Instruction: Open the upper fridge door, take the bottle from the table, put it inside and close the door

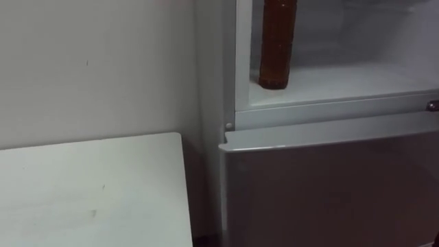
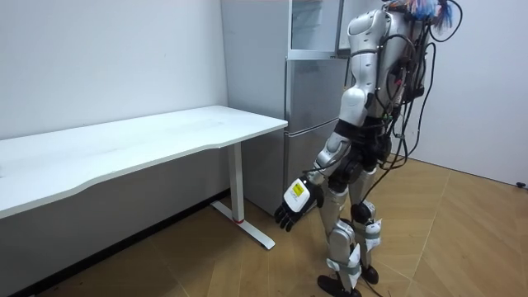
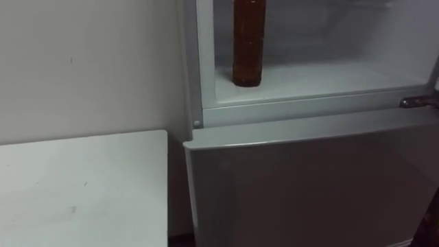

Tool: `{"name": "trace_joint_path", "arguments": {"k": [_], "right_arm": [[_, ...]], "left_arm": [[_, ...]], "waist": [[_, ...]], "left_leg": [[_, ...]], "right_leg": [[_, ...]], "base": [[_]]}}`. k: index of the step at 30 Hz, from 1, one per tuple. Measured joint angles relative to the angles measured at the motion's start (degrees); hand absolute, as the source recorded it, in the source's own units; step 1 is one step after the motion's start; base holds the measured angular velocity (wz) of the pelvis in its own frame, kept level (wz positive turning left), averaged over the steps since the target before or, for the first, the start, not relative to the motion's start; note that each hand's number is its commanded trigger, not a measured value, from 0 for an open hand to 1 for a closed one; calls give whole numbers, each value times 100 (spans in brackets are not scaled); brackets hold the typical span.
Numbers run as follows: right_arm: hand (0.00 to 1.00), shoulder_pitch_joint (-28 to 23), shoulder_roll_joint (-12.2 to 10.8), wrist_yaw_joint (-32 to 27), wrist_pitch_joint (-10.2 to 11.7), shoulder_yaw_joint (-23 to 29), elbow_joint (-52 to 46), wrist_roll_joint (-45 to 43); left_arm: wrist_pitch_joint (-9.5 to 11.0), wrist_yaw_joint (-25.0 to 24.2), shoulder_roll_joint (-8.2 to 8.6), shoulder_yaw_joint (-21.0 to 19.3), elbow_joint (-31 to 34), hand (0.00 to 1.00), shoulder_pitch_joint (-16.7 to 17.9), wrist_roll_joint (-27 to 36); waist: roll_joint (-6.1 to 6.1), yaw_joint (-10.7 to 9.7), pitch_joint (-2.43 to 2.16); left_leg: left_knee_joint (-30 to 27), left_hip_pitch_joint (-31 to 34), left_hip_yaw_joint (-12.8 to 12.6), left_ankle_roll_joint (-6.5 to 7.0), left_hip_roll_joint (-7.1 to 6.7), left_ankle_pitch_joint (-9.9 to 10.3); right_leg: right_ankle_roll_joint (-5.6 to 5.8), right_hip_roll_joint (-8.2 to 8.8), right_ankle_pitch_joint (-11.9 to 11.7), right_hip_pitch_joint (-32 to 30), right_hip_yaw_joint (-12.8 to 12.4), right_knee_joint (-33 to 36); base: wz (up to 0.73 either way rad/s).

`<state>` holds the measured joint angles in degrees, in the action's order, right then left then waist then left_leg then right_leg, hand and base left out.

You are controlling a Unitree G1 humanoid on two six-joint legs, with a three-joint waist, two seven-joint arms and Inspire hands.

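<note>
- Standing upright before the fridge (image 2: 309, 91), facing it, as seen in the room view
- Hanging low beside the thigh: the left hand (image 2: 295, 205), fingers loose and a little apart, pointing down at the wooden floor (image 2: 462, 239), clasping nothing
- Well above that hand and farther in, clear of any fingers: the bottle (image 1: 277, 44) (brown, its top cut off by the upper edge of the eye views)
- Set upright on the white floor of the upper compartment (image 1: 357, 82), near the compartment's left wall and close to its front lip, touching neither
- Open toward the robot, that compartment, with the bottle alone on the visible part of its floor
- Just beneath the compartment, and likewise higher than the hand: the grey lower door (image 1: 329, 185) (hard to tell whether fully shut, its top left corner jutting slightly past the frame)
- Off to the hand's left and above its level: the white table (image 1: 89, 192), long, pushed against the pale wall (image 1: 96, 68), its near end just beside the fridge with a narrow dark gap between
- At the right end of the compartment's front lip: a small metal piece (image 3: 418, 101), too small to identify
</note>
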<state>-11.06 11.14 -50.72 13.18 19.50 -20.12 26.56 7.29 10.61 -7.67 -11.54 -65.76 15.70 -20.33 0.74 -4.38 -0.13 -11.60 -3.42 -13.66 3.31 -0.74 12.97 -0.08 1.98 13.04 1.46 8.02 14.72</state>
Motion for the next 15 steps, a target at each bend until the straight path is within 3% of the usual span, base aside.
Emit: {"name": "trace_joint_path", "arguments": {"k": [15], "right_arm": [[0, -49, 103, 727, -269, -263, -126, -15]], "left_arm": [[-32, -130, -18, 230, 66, 0, -67, 0]], "waist": [[26, 37, 6]], "left_leg": [[-3, 81, -11, -2, 2, 0]], "right_leg": [[1, 1, 0, -36, 26, -23]], "base": [[0]]}}
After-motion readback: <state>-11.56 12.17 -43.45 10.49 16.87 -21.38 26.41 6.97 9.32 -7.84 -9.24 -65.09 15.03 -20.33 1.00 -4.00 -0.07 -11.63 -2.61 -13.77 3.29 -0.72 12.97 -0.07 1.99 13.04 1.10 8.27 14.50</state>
